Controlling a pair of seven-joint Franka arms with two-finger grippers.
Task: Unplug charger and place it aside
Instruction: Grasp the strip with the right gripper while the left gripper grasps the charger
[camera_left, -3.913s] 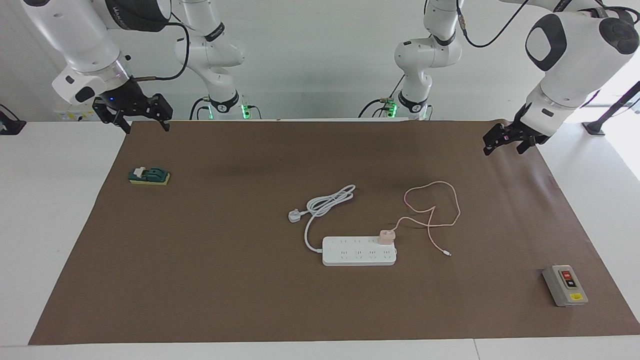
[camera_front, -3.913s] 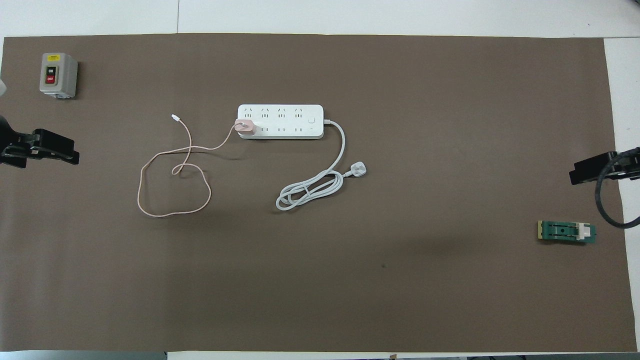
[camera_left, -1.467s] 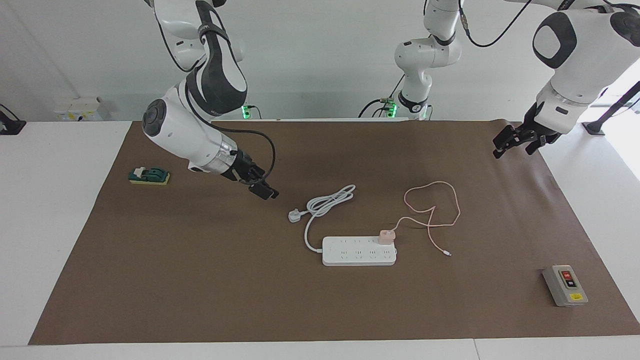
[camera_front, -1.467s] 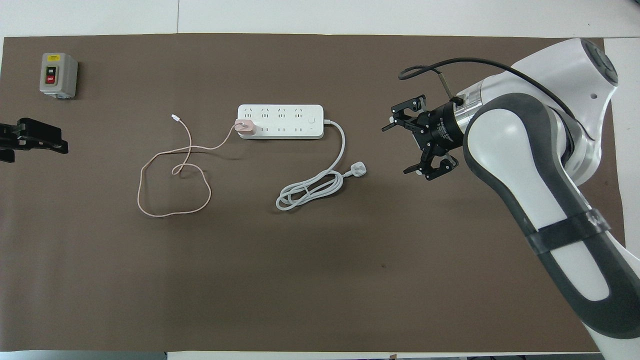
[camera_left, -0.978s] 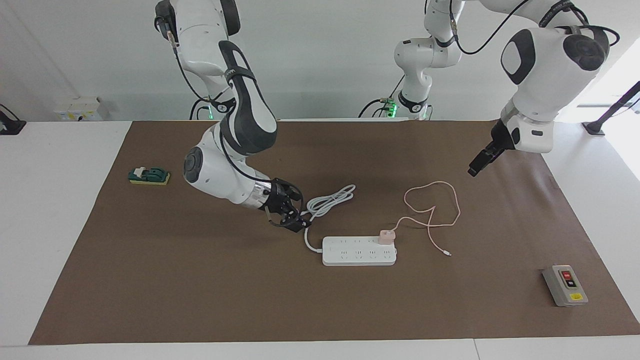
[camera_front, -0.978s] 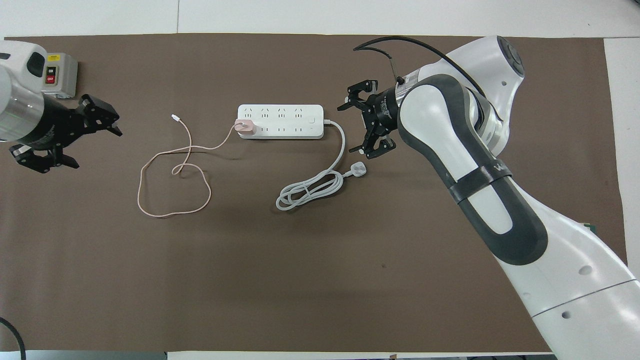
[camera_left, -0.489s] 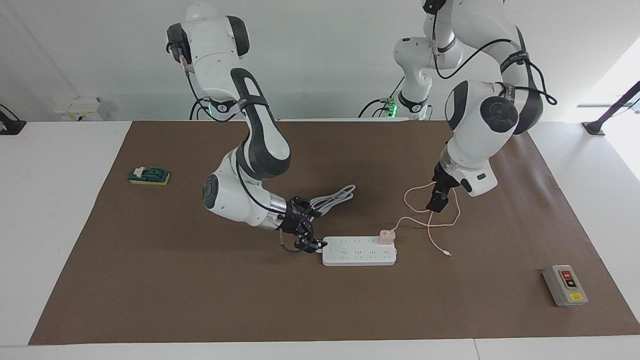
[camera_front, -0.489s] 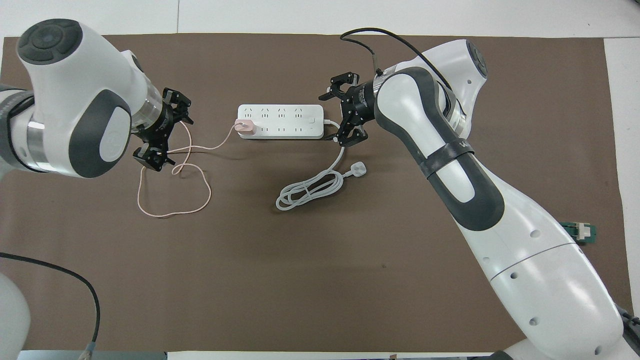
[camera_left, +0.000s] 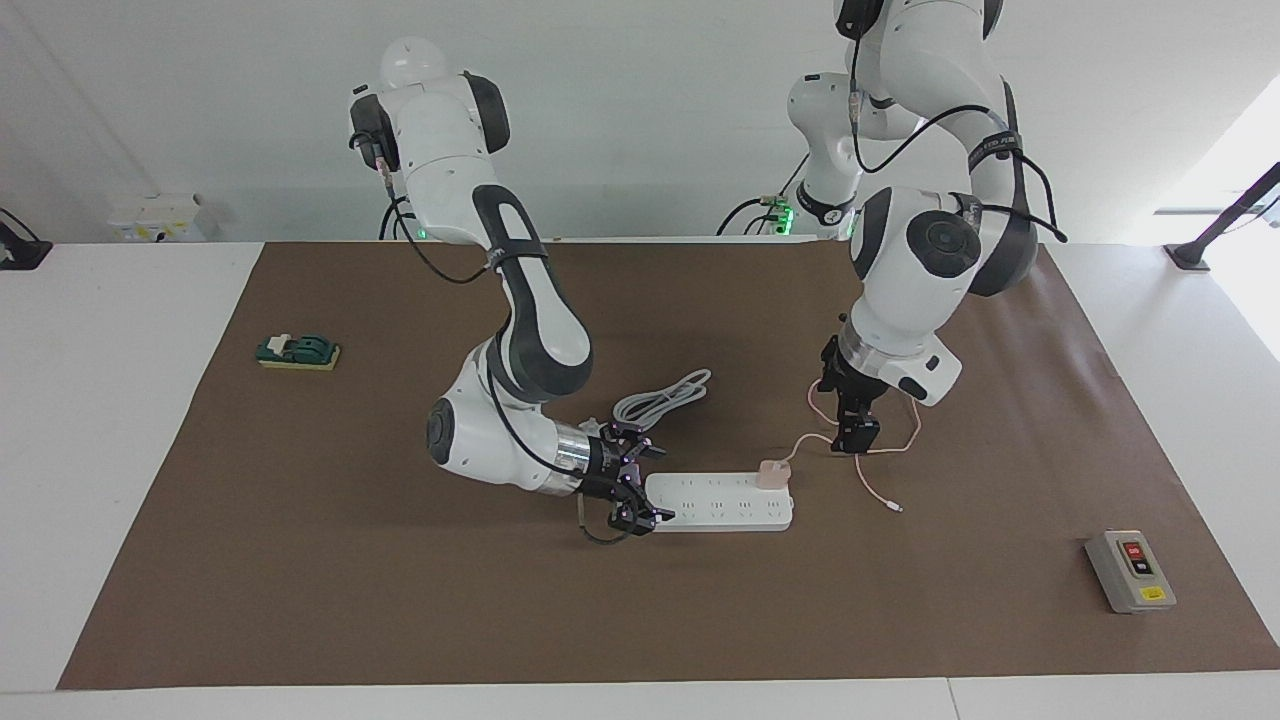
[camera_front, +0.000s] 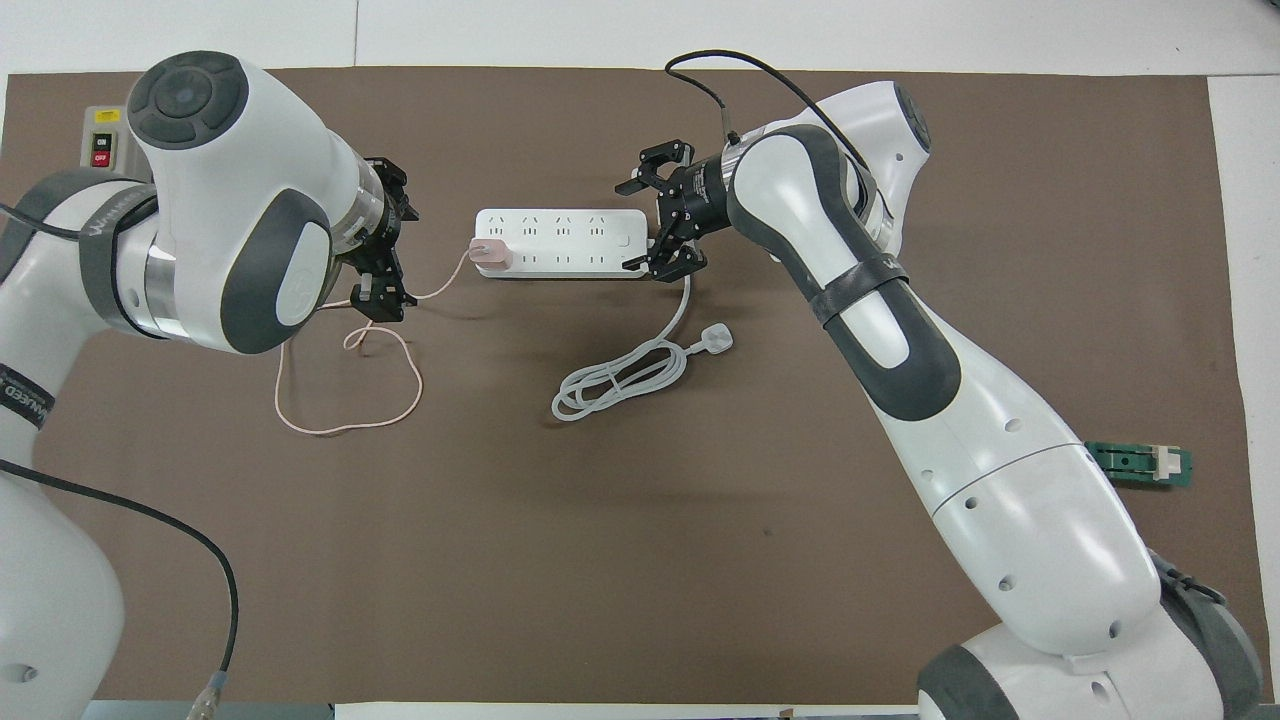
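Facing view, charger (camera_left: 772, 473): pale pink cube seated in the power strip (camera_left: 718, 503), at the strip's end toward the left arm, in the row nearer to the robots.
Overhead view, charger (camera_front: 490, 254): same socket; its thin pink cable (camera_front: 345, 385) runs off toward the left arm's end of the surface (camera_front: 640, 560) and loops there.
Right claw (camera_left: 634, 490): low at the strip's other end, fingers spread wide, one tip on each long side of that end; whether they touch it cannot be told.
Right claw, overhead (camera_front: 665, 212): the open fingers bracket the strip's end where the white cord leaves.
Left claw (camera_left: 850, 428): hangs over the pink cable, near the charger but apart from it, pointing down; from this side its fingers line up.
Left claw, overhead (camera_front: 384, 246): fingers parted, holding nothing.
White cord and plug (camera_front: 716, 339): coiled nearer to the robots than the strip.
Grey switch box (camera_left: 1130, 571): at the left arm's end, clear in the facing view, partly covered by the left arm from overhead.
Green part (camera_left: 297, 352): at the right arm's end.
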